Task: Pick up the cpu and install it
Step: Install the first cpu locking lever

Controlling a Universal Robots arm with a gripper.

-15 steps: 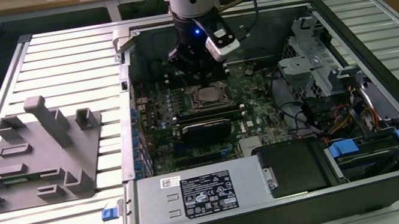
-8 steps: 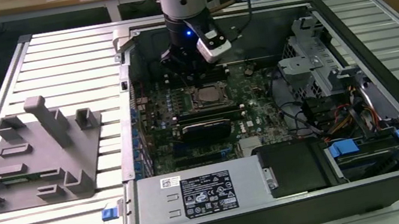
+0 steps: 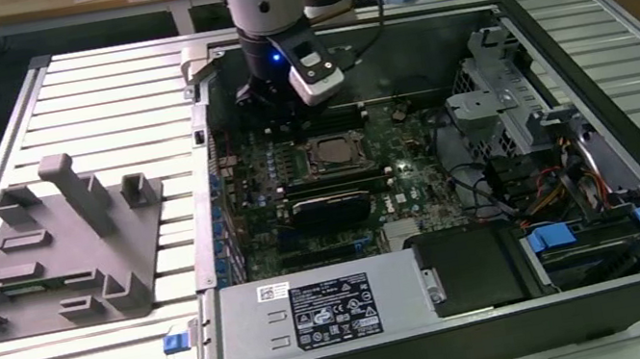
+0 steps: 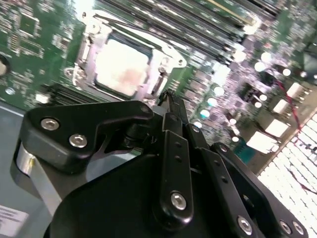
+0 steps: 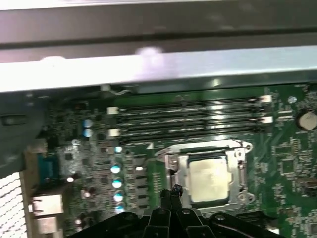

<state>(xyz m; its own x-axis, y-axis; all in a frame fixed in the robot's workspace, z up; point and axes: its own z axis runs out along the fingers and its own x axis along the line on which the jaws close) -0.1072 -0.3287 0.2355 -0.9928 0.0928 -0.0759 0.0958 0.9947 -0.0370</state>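
Cpu (image 4: 121,67): lies in socket (image 4: 81,54) on motherboard (image 4: 29,29). Gripper (image 4: 167,96): jaws closed together, empty, just beside socket.

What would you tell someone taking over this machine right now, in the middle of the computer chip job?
The gripper is shut and empty, and hovers over the motherboard near the socket frame.
The cpu lies in that frame, inside the open computer case.
Done: chip picked up and set in place.
Left: cannot tell whether the frame is latched.
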